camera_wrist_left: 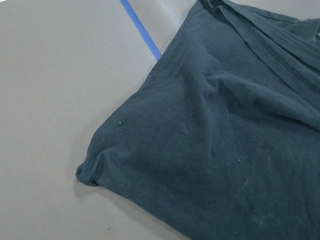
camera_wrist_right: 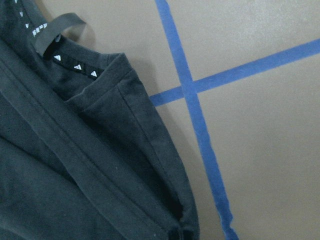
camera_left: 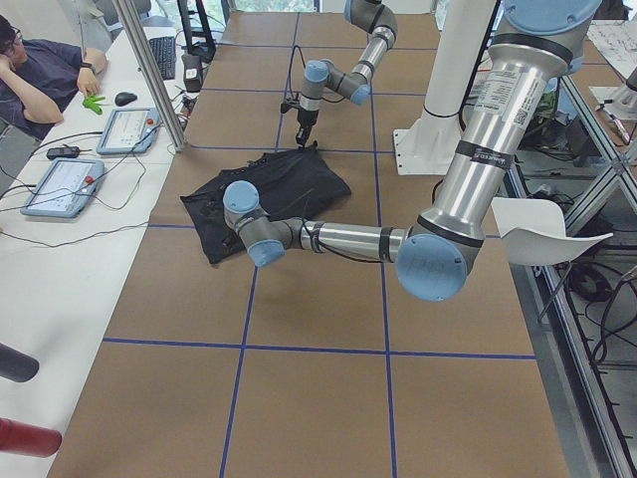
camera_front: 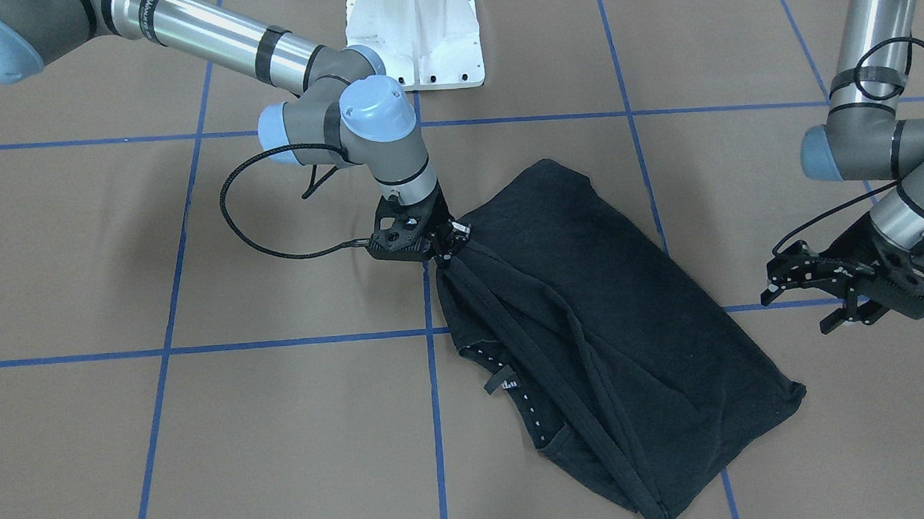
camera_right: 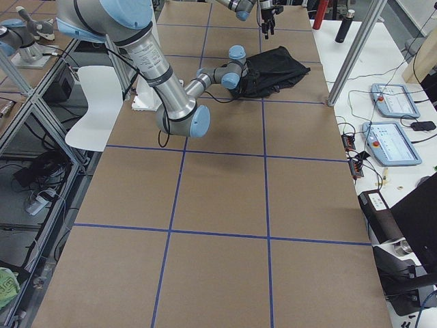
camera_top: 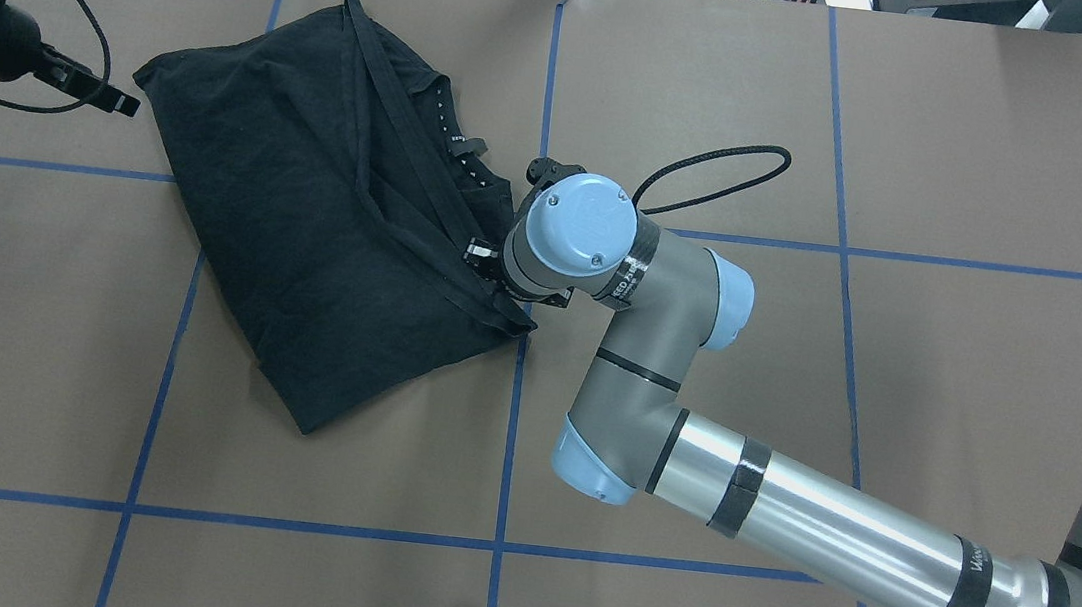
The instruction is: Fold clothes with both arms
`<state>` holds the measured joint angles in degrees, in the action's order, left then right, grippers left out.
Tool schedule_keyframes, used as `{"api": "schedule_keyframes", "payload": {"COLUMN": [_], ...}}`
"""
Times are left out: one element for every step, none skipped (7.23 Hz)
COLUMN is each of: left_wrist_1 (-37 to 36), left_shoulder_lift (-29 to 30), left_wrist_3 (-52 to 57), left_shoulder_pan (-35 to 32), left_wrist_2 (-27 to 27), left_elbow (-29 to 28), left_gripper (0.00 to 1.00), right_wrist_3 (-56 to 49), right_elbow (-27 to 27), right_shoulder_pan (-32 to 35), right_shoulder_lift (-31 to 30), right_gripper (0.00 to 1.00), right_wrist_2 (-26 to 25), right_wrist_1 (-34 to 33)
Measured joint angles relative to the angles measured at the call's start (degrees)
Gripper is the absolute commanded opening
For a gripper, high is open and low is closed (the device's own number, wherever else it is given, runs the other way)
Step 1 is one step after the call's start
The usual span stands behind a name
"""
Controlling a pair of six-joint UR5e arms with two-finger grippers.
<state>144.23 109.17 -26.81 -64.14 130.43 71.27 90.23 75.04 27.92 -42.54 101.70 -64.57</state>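
The black T-shirt (camera_front: 613,323) lies folded and slanted on the brown table, plain side up; its logo is hidden. Its collar with a label and white marks (camera_front: 506,371) shows at the edge. It also shows in the overhead view (camera_top: 309,219). My right gripper (camera_front: 444,252) is shut on the shirt's bunched edge near the collar, low over the table; in the overhead view the wrist (camera_top: 568,236) hides it. My left gripper (camera_front: 803,311) is open and empty, beside the shirt's far corner (camera_wrist_left: 90,172) and apart from it. It also shows in the overhead view (camera_top: 105,94).
The white pedestal base (camera_front: 413,35) stands at the robot's side of the table. Blue tape lines (camera_front: 278,344) cross the brown surface. In the exterior left view an operator (camera_left: 40,70) sits at a side table with tablets (camera_left: 65,187), and a metal post (camera_left: 149,70) stands near the shirt.
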Motion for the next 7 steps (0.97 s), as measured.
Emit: {"api": "schedule_keyframes", "payload": {"left_wrist_1": [0.0, 0.0, 0.0, 0.1, 0.1, 0.1, 0.1], "left_shoulder_lift": [0.0, 0.0, 0.0, 0.1, 0.1, 0.1, 0.1], "left_wrist_3": [0.0, -0.1, -0.1, -0.1, -0.1, -0.2, -0.4], "left_shoulder_pan": [0.0, 0.1, 0.1, 0.1, 0.1, 0.2, 0.2], "left_wrist_2": [0.0, 0.1, 0.1, 0.2, 0.3, 0.4, 0.5], "left_elbow": [0.0, 0.0, 0.1, 0.2, 0.2, 0.3, 0.4], "left_gripper": [1.0, 1.0, 1.0, 1.0, 1.0, 1.0, 1.0], "right_wrist_3": [0.2, 0.6, 2.0, 4.4, 6.1, 6.9, 7.5], "right_elbow": [1.9, 5.3, 9.2, 13.1, 16.5, 19.9, 23.4], "right_shoulder_pan": [-0.6, -1.6, -3.5, -6.2, -9.0, -11.4, -13.4], "right_shoulder_lift": [-0.2, -0.6, -1.8, -3.7, -6.0, -9.0, -12.1], "right_gripper": [0.0, 0.0, 0.0, 0.0, 0.0, 0.0, 0.0], "right_wrist_2": [0.1, 0.0, -0.4, -1.8, -4.4, -7.3, -9.5], "right_wrist_1": [-1.5, -5.2, -8.4, -9.9, -10.5, -10.7, -10.9]}}
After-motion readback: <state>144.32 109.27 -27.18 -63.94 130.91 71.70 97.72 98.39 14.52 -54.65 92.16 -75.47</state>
